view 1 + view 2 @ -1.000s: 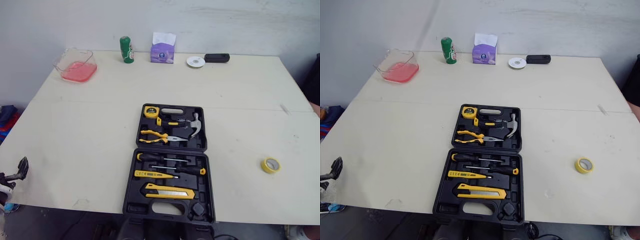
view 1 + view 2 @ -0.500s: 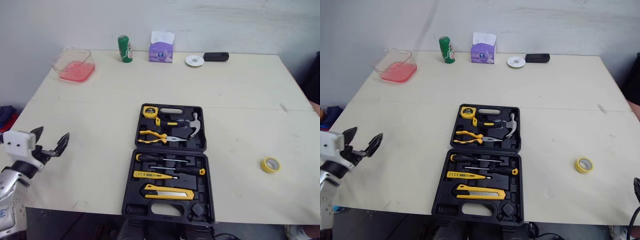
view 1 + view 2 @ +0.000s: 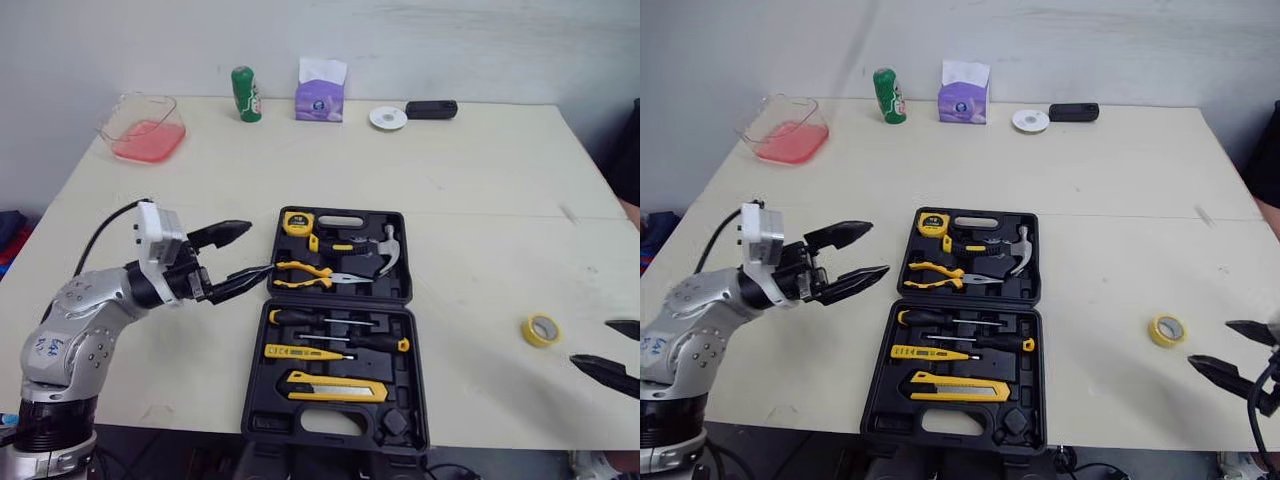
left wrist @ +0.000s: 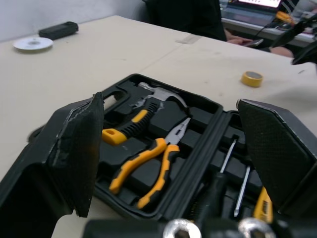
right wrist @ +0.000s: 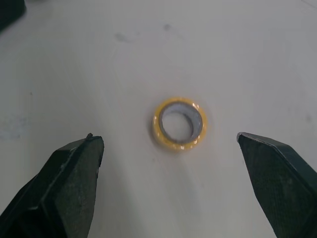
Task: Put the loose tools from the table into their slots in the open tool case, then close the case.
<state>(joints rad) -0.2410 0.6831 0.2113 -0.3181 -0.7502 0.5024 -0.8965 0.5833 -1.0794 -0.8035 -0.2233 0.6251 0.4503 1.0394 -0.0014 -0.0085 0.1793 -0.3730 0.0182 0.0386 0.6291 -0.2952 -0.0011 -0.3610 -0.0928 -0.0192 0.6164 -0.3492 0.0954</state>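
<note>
The black tool case (image 3: 340, 300) lies open in the middle of the table. In its slots sit a tape measure (image 3: 300, 222), hammer (image 3: 385, 248), pliers (image 3: 305, 272), screwdrivers (image 3: 320, 318) and a yellow utility knife (image 3: 335, 385). A yellow tape roll (image 3: 541, 329) lies loose on the table to the case's right. My left gripper (image 3: 255, 252) hovers open at the case's left edge, level with the pliers (image 4: 148, 171). My right gripper (image 3: 590, 342) is open just right of the tape roll (image 5: 180, 123), which lies ahead between its fingers, untouched.
Along the far edge stand a clear container with pink contents (image 3: 142, 128), a green can (image 3: 244, 94), a purple tissue box (image 3: 321, 92), a white disc (image 3: 387, 118) and a black oblong object (image 3: 431, 109). A person's dark clothing (image 3: 627, 150) shows at the right edge.
Both arms have risen into view. The left gripper swung up and right from the table's left edge to the case. The right gripper came in beside the tape roll.
</note>
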